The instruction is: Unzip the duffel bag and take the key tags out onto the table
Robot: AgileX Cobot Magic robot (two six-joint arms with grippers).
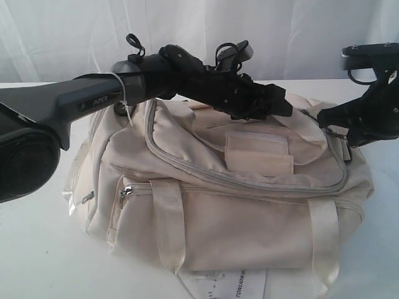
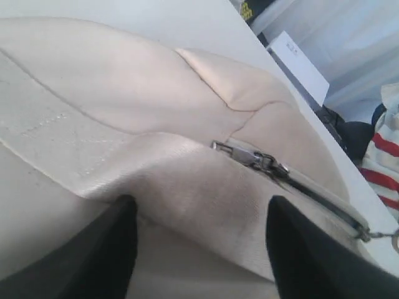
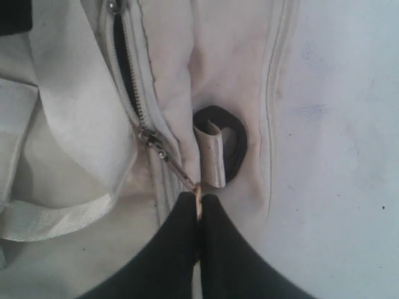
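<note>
The cream duffel bag [image 1: 218, 199] lies on the white table [image 1: 37, 249]. My left gripper [image 1: 282, 104] reaches across the bag's top. In the left wrist view it [image 2: 199, 233] is open, its fingers straddling a fold of the cream fabric [image 2: 187, 180] near a grey zipper slider [image 2: 249, 156]. At the bag's right end my right gripper [image 1: 325, 116] is shut on the metal zipper pull [image 3: 198, 198]. The pull hangs from a slider [image 3: 148, 136] beside a black ring [image 3: 232, 143]. A short dark gap shows behind that slider. The key tags are hidden.
A white printed paper hang-tag [image 1: 237, 283] lies under the bag's front edge. A white curtain [image 1: 75, 37] hangs behind the table. Past the table's edge stand a white box [image 2: 298, 62] and a red-striped cloth [image 2: 385, 159].
</note>
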